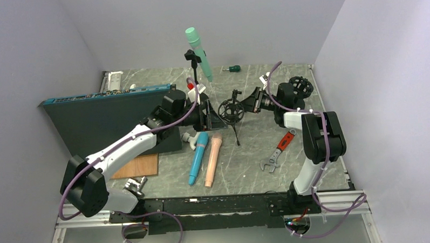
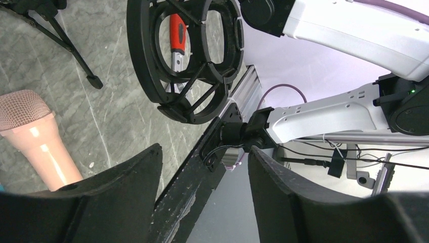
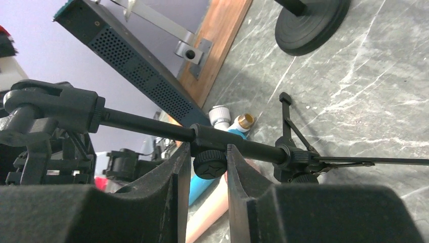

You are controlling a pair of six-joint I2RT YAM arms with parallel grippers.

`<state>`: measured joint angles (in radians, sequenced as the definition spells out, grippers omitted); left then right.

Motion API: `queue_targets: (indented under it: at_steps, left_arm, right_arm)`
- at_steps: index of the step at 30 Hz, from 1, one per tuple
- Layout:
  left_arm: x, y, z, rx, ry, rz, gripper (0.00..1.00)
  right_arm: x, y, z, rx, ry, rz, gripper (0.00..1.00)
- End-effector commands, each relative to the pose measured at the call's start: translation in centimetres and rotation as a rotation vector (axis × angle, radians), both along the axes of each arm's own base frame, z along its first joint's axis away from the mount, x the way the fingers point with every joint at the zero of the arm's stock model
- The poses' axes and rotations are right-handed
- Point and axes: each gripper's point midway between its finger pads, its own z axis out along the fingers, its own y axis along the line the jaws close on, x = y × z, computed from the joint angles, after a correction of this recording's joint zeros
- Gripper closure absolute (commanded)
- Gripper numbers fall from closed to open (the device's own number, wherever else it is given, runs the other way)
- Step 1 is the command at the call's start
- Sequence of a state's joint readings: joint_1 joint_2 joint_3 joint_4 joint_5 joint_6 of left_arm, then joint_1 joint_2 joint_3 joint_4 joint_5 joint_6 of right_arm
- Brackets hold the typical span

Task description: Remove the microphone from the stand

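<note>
Right end effector [image 3: 208, 159] was clamped on the stand [image 3: 152, 126] at its shaft knob, probably to steady it. Left end effector [image 2: 204, 152] hung with fingers apart and nothing between them, just short of the mount [image 2: 139, 55], whose ring looked empty. Pink mic [image 2: 35, 136] lay on the surface [image 1: 246, 163] nearby, beside a blue mic [image 1: 199, 157]. It was likely the one meant, already out. Green mic [image 1: 198, 52] sat clipped on a tall stand [image 1: 194, 73] behind. Only the two arms crowded the mount.

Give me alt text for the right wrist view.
The right gripper is closed on a knob of a black tripod stand crossing the frame. Behind it, a round black base and a wooden board sit on the marble table.
</note>
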<state>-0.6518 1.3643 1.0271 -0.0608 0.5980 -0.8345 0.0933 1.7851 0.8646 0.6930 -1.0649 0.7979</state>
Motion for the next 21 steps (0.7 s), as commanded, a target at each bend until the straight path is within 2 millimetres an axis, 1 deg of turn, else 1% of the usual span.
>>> queue_targets:
  at_steps: [1, 5, 6, 8, 9, 10, 13, 16, 18, 21]
  left_arm:
    - [0.4, -0.9, 3.5, -0.097, -0.073, -0.010, 0.29]
    - [0.4, -1.5, 3.9, -0.140, -0.049, -0.026, 0.30]
    - [0.5, -1.7, 4.1, -0.151, -0.046, -0.027, 0.30]
    - [0.5, -1.9, 4.3, -0.164, -0.042, -0.032, 0.32]
    - [0.5, -1.9, 4.5, -0.168, -0.044, -0.032, 0.32]
    - [0.5, -1.9, 4.6, -0.170, -0.046, -0.029, 0.33]
    - [0.5, -1.6, 4.9, -0.164, -0.059, -0.020, 0.34]
    - [0.6, -1.3, 4.9, -0.153, -0.065, -0.004, 0.34]
    - [0.6, -1.0, 4.6, -0.148, -0.062, 0.011, 0.34]
    - [0.6, -0.4, 4.0, -0.143, -0.051, 0.031, 0.34]
  right_arm:
    - [0.2, -0.5, -1.4, -0.138, -0.138, -0.126, 1.00]
    - [-1.1, 0.1, -1.5, -0.202, -0.284, -0.201, 1.00]
    - [-1.3, 0.3, -1.8, -0.239, -0.324, -0.219, 1.00]
    - [-1.4, 0.5, -2.4, -0.332, -0.379, -0.270, 1.00]
    - [-1.2, 0.6, -2.4, -0.373, -0.410, -0.301, 1.00]
    - [-1.1, 0.5, -2.3, -0.400, -0.430, -0.331, 1.00]
    - [-1.2, -0.8, -2.5, -0.519, -0.502, -0.440, 1.00]
    - [-1.7, -2.0, -2.4, -0.663, -0.616, -0.540, 1.00]
    - [-2.0, -2.4, -2.3, -0.728, -0.663, -0.578, 1.00]
    - [-2.6, -2.1, -1.8, -0.750, -0.694, -0.597, 1.00]
